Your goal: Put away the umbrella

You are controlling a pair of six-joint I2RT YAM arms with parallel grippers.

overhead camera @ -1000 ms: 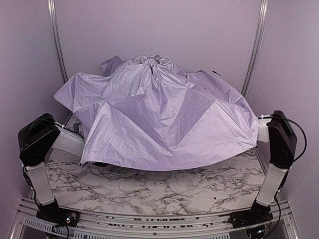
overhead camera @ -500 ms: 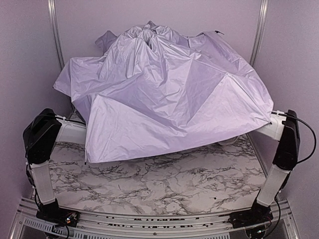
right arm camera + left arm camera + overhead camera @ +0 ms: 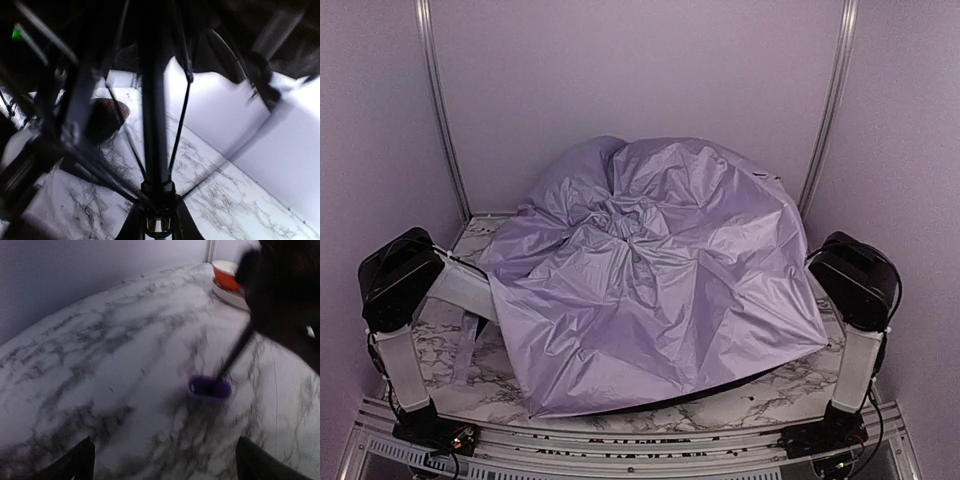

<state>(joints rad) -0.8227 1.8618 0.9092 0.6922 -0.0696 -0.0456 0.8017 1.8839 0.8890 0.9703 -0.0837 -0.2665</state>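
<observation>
- Right, we see the umbrella slumped across the middle of the marble tabletop, its pale lavender fabric crumpled and gathered into a knot near the crown.
- The canopy reaches from the left arm to the right arm, and from above it hides both sets of fingers.
- A dark edge of lining peeks out under the near hem, close to the front of the tabletop.
- Under the canopy, the left wrist view is blurred, but we make out the left fingers spread wide at the bottom corners, with only bare marble between them.
- Just ahead of them the small purple handle hangs above the tabletop, and the thin black shaft climbs from it up and to the right into the black lining.
- Far back in that view sits an orange-red bowl on a white plate.
- In the right wrist view, the right fingers are drawn in tight on either side of the shaft's base, gripping it.
- From there the shaft runs straight up the frame, with thin ribs fanning out into the dark canopy overhead.
</observation>
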